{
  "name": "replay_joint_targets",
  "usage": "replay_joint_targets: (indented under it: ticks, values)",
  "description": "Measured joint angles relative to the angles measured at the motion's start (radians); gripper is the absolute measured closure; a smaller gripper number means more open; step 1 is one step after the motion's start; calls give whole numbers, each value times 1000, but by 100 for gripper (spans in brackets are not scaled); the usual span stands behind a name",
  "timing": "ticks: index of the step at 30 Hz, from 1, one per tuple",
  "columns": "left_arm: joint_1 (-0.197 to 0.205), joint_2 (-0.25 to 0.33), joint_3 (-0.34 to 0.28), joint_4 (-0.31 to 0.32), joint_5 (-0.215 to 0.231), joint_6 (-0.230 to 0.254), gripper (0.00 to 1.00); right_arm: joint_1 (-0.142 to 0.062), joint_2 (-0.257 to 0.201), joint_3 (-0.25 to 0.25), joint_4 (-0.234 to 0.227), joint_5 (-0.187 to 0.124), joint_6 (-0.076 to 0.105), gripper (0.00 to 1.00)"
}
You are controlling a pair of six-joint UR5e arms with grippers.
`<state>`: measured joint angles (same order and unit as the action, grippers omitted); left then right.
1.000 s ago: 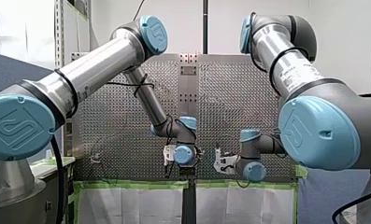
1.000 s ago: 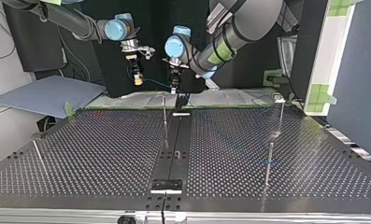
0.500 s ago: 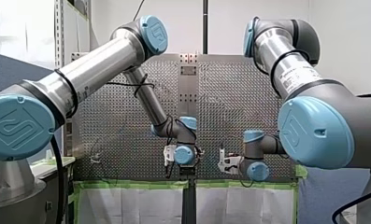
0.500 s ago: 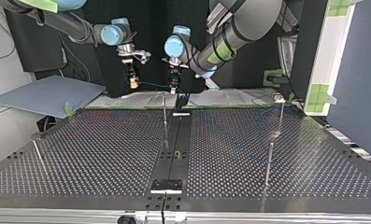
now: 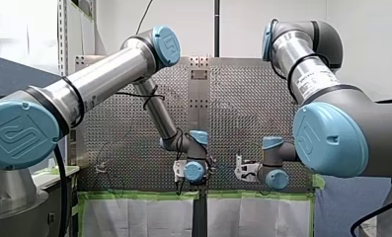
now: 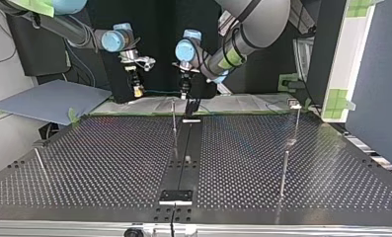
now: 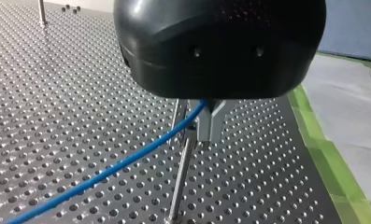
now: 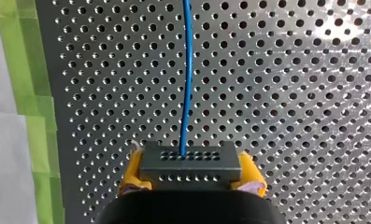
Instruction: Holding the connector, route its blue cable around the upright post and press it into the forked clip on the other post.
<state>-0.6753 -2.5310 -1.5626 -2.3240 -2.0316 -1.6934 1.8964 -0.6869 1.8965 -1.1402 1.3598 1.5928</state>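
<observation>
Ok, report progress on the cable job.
Done: connector is clamped in my right gripper, between yellow pads. In hand: cable runs from it to my left gripper, crossing a post. Left: wrapping the post and pressing it home; neither shows yet.

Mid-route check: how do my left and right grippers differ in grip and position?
My left gripper pinches the blue cable itself between metal fingers; my right gripper clamps the dark connector between yellow pads. My left gripper hangs just over an upright post; my right gripper has only perforated table ahead. Both are shut on the same cable run.
</observation>
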Motion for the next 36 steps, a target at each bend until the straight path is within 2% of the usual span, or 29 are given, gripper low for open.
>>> replay_joint_targets:
  ticks: [7,20,36]
  values:
    - [13,0,1,-1,1,-1,100,-7,0,-25,34,-7,-2,100]
    - [36,-1,3,-18,-7,3,100,-33,1,-46,49,-19,1,100]
    - [48,-1,41,-56,1,9,100,-55,2,-54,57,-27,8,100]
